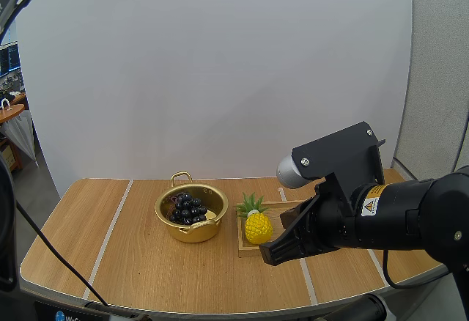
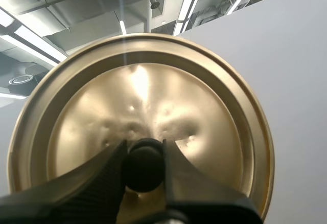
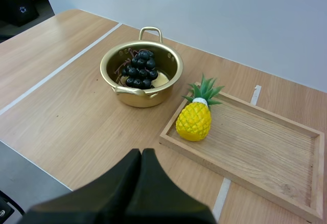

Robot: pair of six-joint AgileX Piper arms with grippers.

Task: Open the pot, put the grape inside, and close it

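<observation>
Left gripper (image 2: 144, 148): clamped on the black knob (image 2: 144, 169) of the gold lid (image 2: 143, 96), one finger on each side, closed only as far as the knob allows. Lid held up in the air, knob side toward the wrist camera.

Right gripper (image 1: 268, 253) (image 3: 141, 155): fingers pressed together into one dark wedge, nothing between them. Hovers above the near part of the table (image 1: 110, 248) (image 3: 66, 111), just in front of the tray's near left corner.

Pot (image 1: 194, 234) (image 3: 138, 97): gold, uncovered, upright on the table toward the middle. One loop handle at the far side, one at the near side.

Grapes (image 1: 187, 209) (image 3: 139, 68): dark bunch, already inside the pot, lying on its bottom.

Wooden tray (image 1: 286, 204) (image 3: 265, 152): flat on the table, to the right of the pot, apart from it.

Toy pineapple (image 1: 258, 226) (image 3: 194, 120): yellow with green leaves, lying on its side at the tray's left end, near the pot but not touching it.
</observation>
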